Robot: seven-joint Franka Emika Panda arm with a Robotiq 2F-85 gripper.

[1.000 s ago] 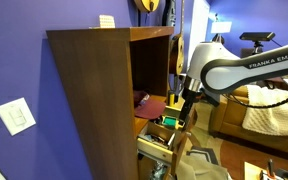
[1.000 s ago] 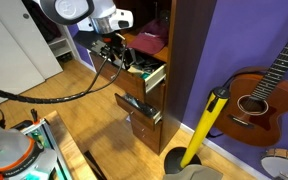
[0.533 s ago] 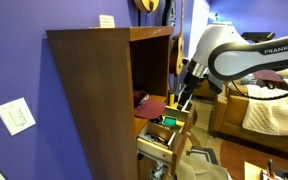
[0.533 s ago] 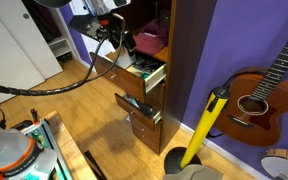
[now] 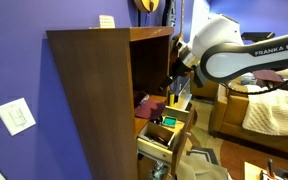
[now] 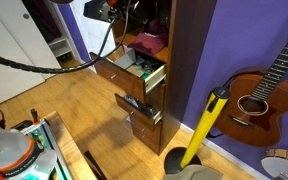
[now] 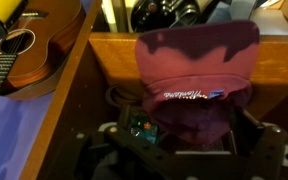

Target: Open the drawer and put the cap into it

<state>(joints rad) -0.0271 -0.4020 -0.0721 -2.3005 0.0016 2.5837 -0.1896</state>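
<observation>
The maroon cap (image 7: 194,70) lies on the open shelf of the tall brown cabinet (image 5: 89,100), just above the drawer; it shows in both exterior views (image 5: 150,104) (image 6: 149,42). The drawer (image 5: 167,127) (image 6: 134,68) is pulled open, with several small things inside. My gripper (image 7: 184,150) is open. Its dark fingers stand wide apart in front of the cap's near edge, and I cannot tell whether they touch it. In both exterior views the gripper (image 5: 171,88) (image 6: 126,14) hangs at shelf height in front of the cabinet.
A lower drawer (image 6: 139,106) is also pulled out. A guitar (image 6: 259,95) and a yellow pole (image 6: 206,125) lean on the purple wall beside the cabinet. A teal object (image 7: 139,128) lies in the drawer below the cap. A couch (image 5: 269,112) stands behind the arm.
The gripper has risen from in front of the open drawer to shelf height and moved in toward the cap. The drawer and the cap have not moved.
</observation>
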